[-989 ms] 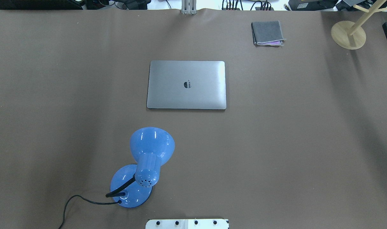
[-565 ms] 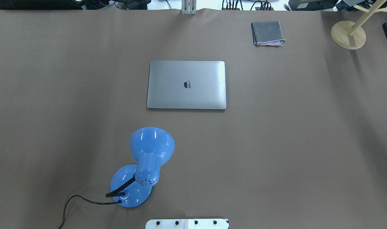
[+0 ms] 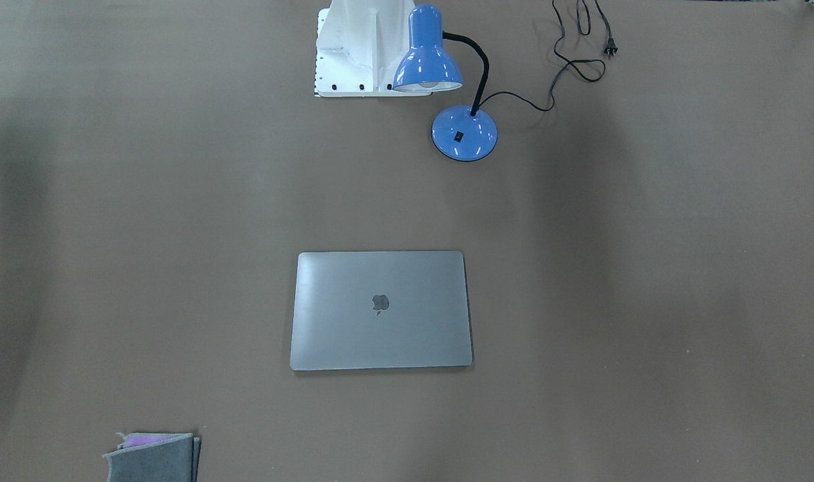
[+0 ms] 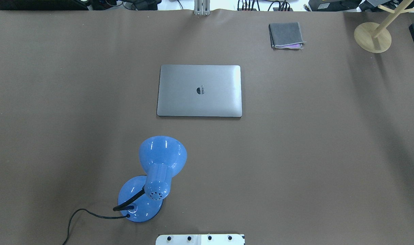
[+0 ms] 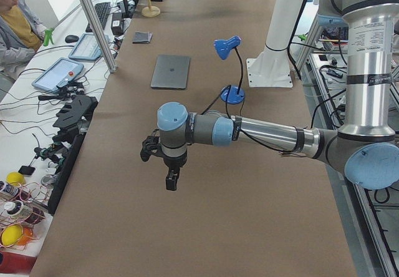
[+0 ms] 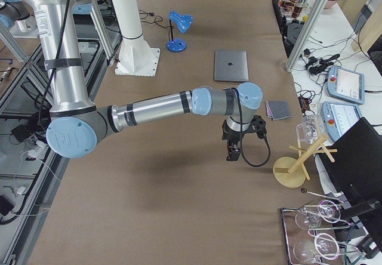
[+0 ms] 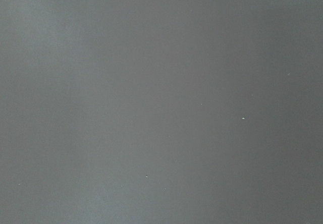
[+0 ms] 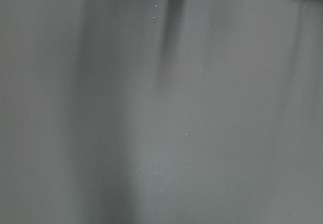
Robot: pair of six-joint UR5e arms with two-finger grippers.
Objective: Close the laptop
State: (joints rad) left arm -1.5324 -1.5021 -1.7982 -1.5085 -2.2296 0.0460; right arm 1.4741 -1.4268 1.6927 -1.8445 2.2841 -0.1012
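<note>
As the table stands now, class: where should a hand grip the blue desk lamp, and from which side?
Probably the black neck, just above the base, from the robot's left. It is slim enough to pinch and bare on that side; the shade overhangs the other, and the base is a wide low dome.

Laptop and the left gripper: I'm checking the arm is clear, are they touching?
Apart. The exterior left view shows the left gripper hanging over the table, a wide stretch of brown surface between it and the closed laptop.

Grey laptop (image 4: 199, 91), blue lamp (image 4: 152, 178), brown table (image 4: 312, 143).
</note>
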